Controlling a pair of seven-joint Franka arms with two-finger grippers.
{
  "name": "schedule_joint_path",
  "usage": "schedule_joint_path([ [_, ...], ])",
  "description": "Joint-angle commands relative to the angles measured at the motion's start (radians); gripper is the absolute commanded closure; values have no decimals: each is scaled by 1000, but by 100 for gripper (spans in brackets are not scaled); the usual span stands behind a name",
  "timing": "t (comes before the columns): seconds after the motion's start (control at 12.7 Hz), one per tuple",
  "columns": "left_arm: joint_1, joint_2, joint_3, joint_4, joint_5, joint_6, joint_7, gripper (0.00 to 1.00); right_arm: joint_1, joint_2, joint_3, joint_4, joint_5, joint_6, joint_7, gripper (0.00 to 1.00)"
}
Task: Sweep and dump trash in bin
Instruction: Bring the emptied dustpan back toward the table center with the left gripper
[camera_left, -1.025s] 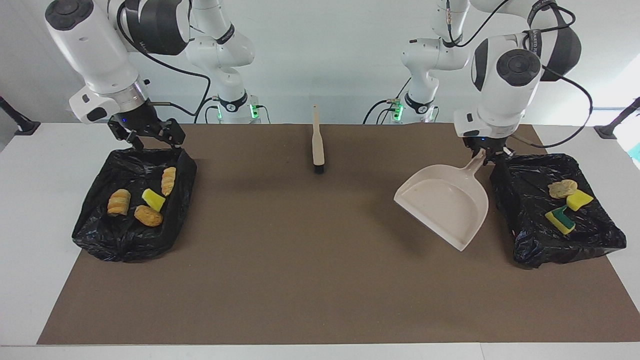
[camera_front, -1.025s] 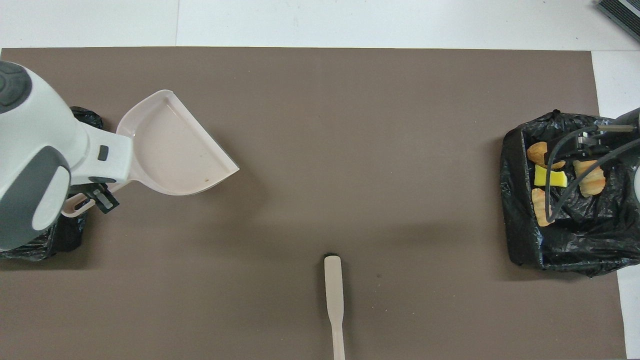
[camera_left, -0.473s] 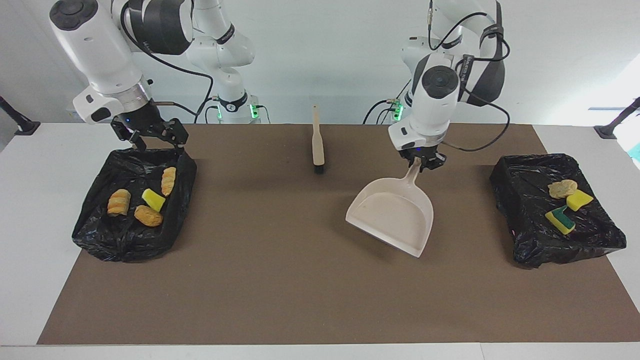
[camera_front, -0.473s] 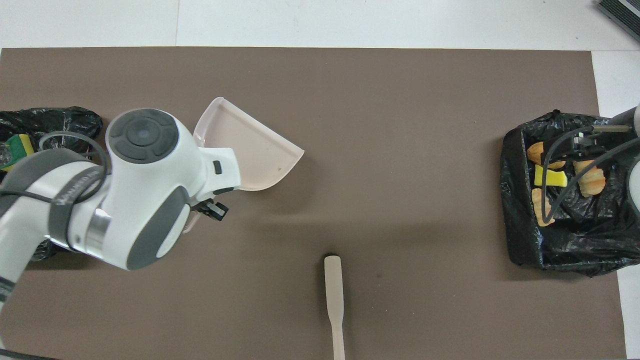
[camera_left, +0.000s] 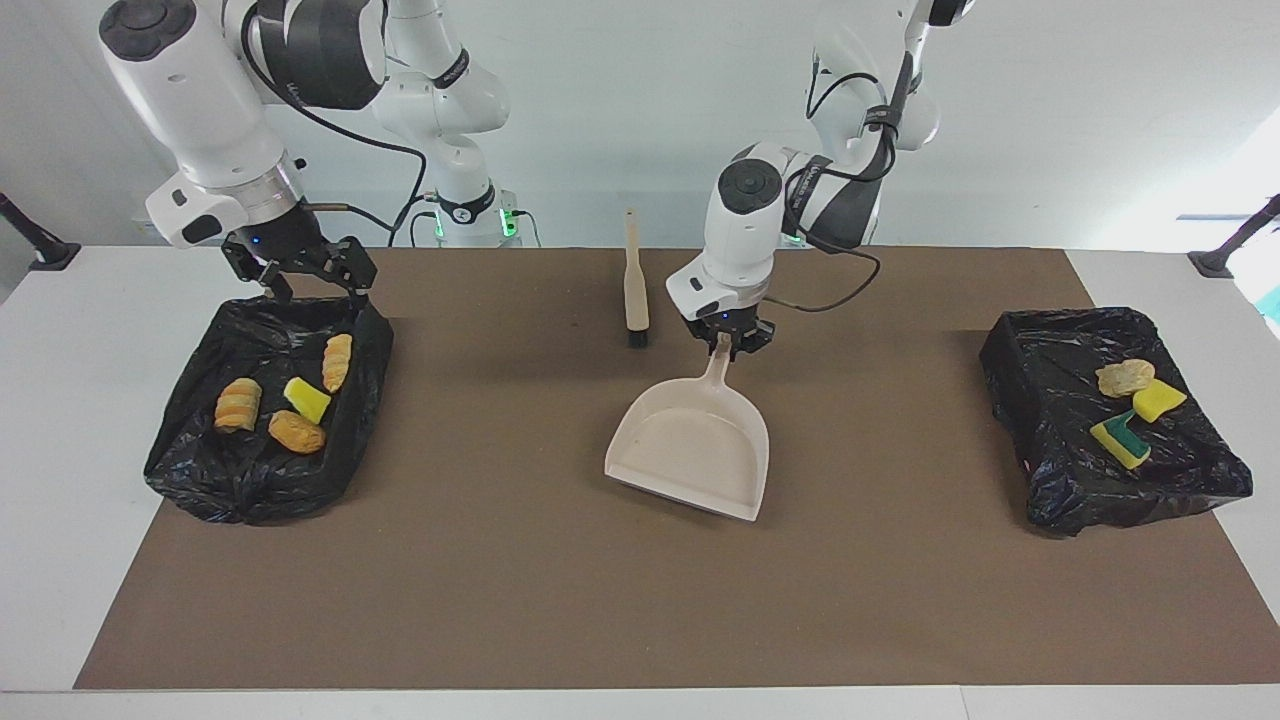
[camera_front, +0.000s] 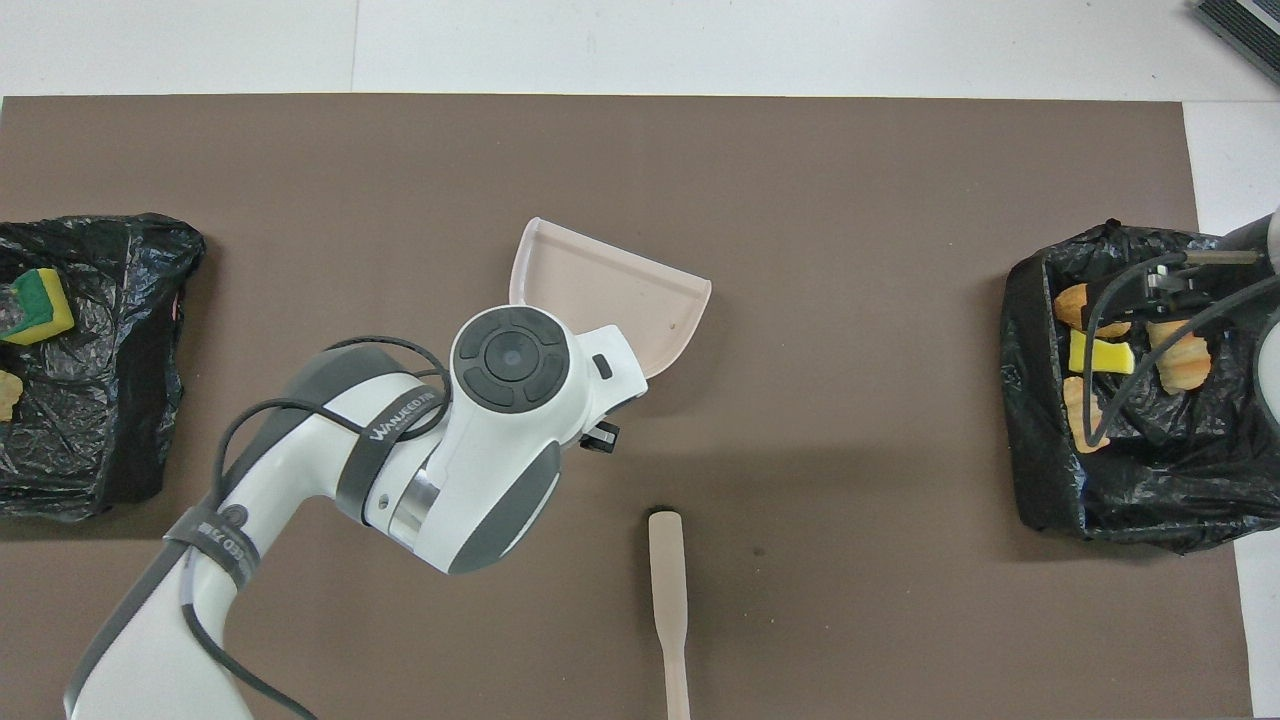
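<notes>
The trash lies in two black bins: four pieces in the bin at the right arm's end of the table, three in the bin at the left arm's end. Sponge and bread-like chunks should be light, soft and squashy, easier scooped than pinched. The left gripper has its jaws clamped on the dustpan handle, brush at its ten o'clock in the facing view. The right gripper hangs over its bin's rim, jaws apart, waiting.

White table: brown mat, brush, two lined bins; dustpan being carried.
</notes>
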Motion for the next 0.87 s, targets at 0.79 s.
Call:
schedule_joint_path([
  [0.79, -134, 115, 21, 97, -108, 32, -393, 100, -8, -15, 4, -16, 21, 13, -18, 0],
])
